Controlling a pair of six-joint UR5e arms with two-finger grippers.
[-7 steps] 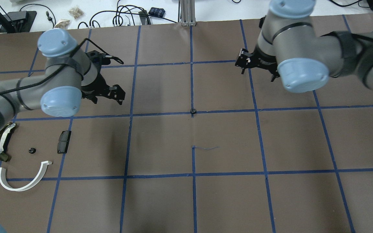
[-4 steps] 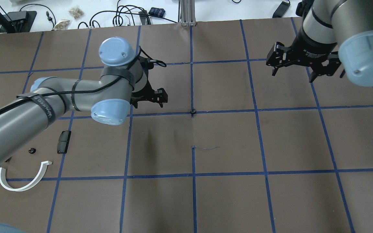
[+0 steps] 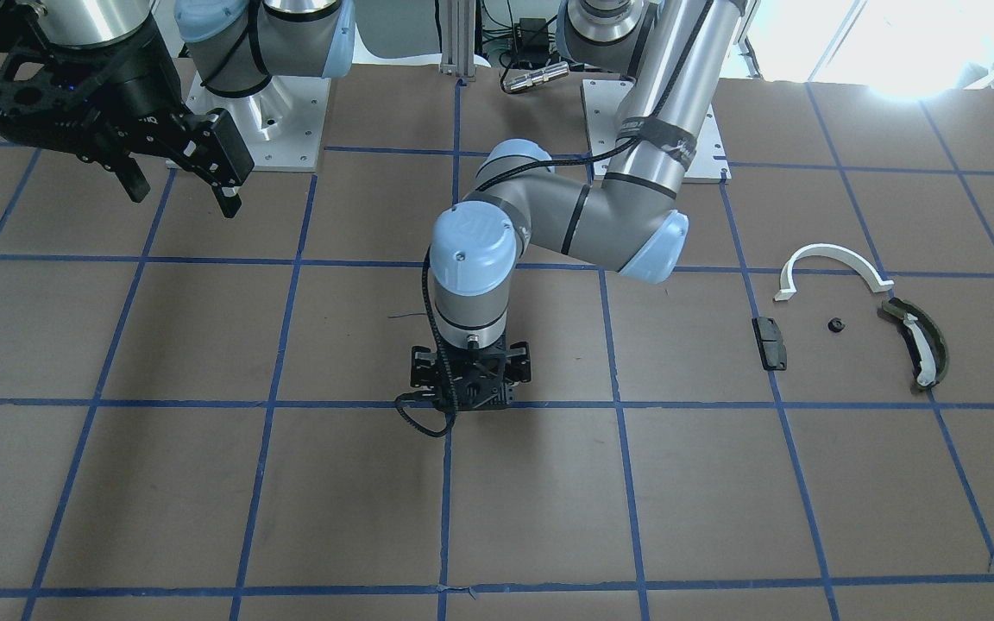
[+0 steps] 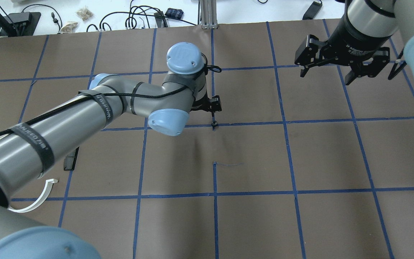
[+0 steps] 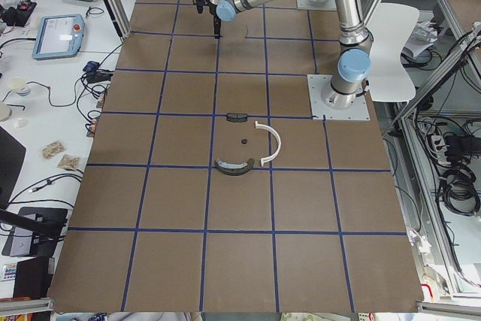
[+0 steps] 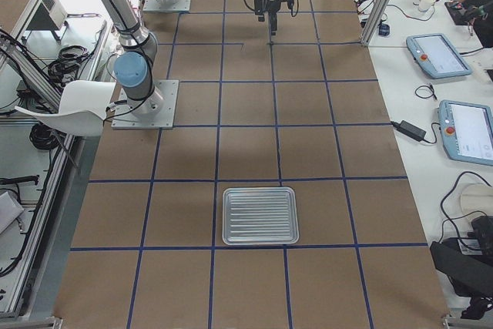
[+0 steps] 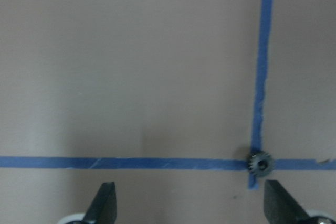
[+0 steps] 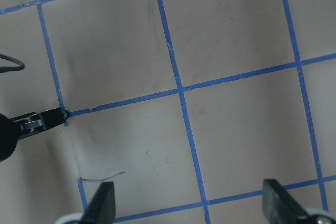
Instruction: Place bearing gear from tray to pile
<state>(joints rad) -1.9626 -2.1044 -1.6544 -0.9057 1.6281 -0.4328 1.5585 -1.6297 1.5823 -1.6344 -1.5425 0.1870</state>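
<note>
The left jaws stand wide open with nothing between them, pointing down at the table near its middle. In the left wrist view the gear lies a little ahead of the fingertips and well off to one side. It is almost in line with the right-hand fingertip, not centred in the gap. It sits flat on a crossing of the blue tape, not in the tray. That tray rests near the robot's right end of the table, and nothing shows in it. The gear is round, so it has no long axis to line up with. What matters, as I judge it, is a sideways shift that brings the gap over it before the jaws go down.

The right jaws are also wide open and empty, held high and well apart from the gear. The left arm is much the nearer, and the pile lies on its side too.

By count:
- one gear at the crossing
- one tray
- one white half-ring in the pile
- one olive curved piece in the pile
- one black block in the pile
- one small dark round piece in the pile, too small to identify
</note>
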